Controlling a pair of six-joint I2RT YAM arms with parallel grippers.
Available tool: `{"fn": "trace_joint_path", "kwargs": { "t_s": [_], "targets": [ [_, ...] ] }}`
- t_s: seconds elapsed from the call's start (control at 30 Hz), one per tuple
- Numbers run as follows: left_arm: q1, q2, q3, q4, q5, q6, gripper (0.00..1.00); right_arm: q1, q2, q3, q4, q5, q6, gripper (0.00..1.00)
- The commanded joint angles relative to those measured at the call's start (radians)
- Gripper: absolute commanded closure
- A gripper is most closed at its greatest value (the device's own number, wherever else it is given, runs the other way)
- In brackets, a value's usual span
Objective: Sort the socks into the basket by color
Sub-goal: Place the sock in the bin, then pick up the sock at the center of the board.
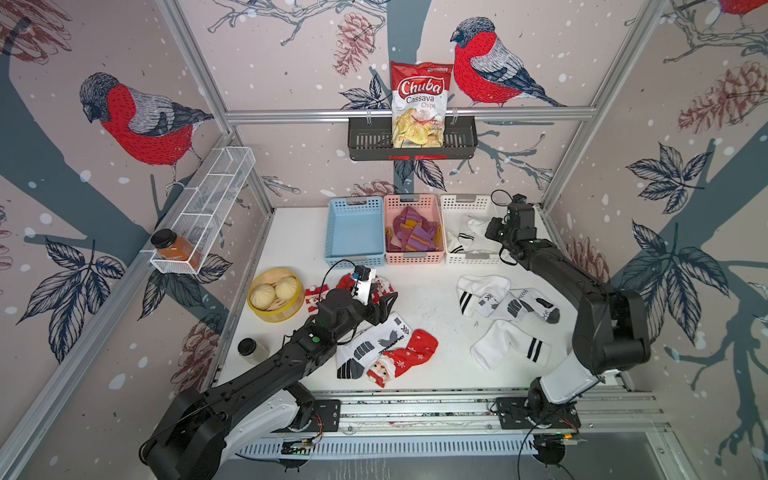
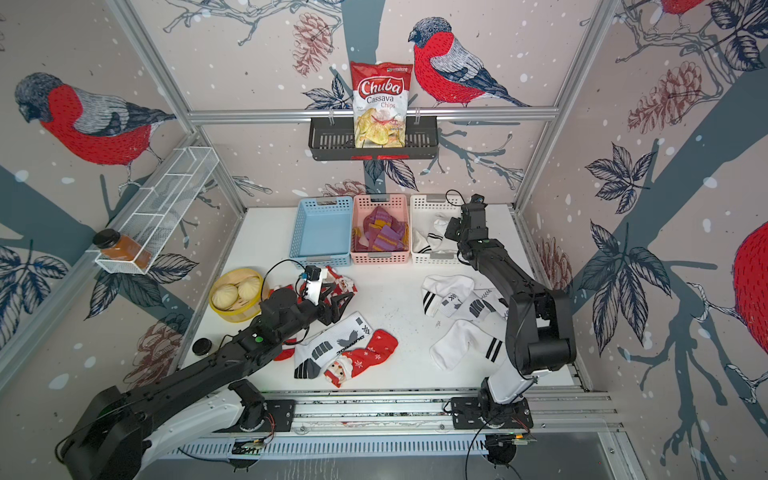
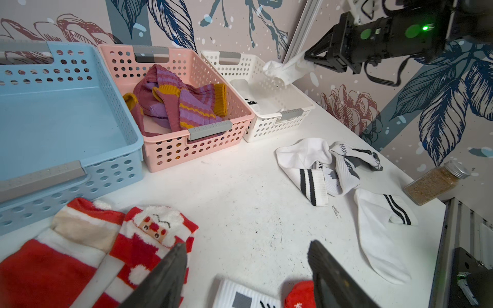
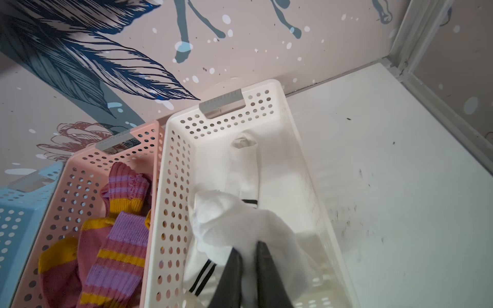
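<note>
Pinching a soft white sock (image 4: 229, 221) between nearly closed jaws, your right gripper (image 4: 249, 269) hangs over the white perforated plastic basket (image 4: 170, 170), and the sock's loose end droops above the basket's inside. On that basket's floor lies another white sock with two black stripes (image 4: 245, 170) (stretched lengthwise). Right beside it stands the pink perforated plastic basket (image 4: 80, 170), which holds a heap of maroon-purple ribbed socks with mustard patches (image 4: 120, 240). Next in the row, the pale blue perforated plastic basket (image 1: 332, 232) shows you only its smooth floor.

Your left gripper (image 3: 246, 248) has its jaws spread wide, gripping nothing, just above the white tabletop (image 3: 240, 200). It is beside two red-and-white Santa socks (image 3: 152, 232) lying in front of the blue basket. Nearer the front edge, a white sock with grey marks (image 1: 365, 349) and a red snowflake sock (image 1: 411, 353) overlap. A cluster of white socks with black stripes or marks (image 1: 484, 286) lies beside your right arm. A yellow round steamer (image 1: 274, 316) at the table's left holds pale buns (image 1: 274, 291).
</note>
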Motion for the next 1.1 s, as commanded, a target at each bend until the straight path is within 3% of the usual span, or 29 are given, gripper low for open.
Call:
{"fn": "trace_joint_path", "kwargs": {
  "t_s": [0.0,0.17,0.37,0.6,1.07],
  "targets": [
    [0.002,-0.010,-0.002,-0.006,-0.017,0.001,0.27,-0.024,0.109,0.104,-0.022,-0.067,-0.015,0.84],
    [0.001,-0.020,-0.011,-0.019,-0.032,-0.004,0.27,-0.036,0.242,0.218,-0.057,-0.115,-0.019,0.76],
    [0.001,-0.034,-0.017,-0.047,-0.059,-0.011,0.27,-0.036,0.242,0.218,-0.054,-0.150,-0.018,0.62],
    [0.001,-0.057,-0.031,-0.079,-0.103,-0.028,0.27,-0.003,0.120,0.101,-0.013,-0.187,-0.005,0.55],
    [0.001,-0.104,-0.069,-0.201,-0.135,-0.095,0.27,0.181,-0.117,-0.263,0.134,-0.150,0.072,0.52]
  ]
}}
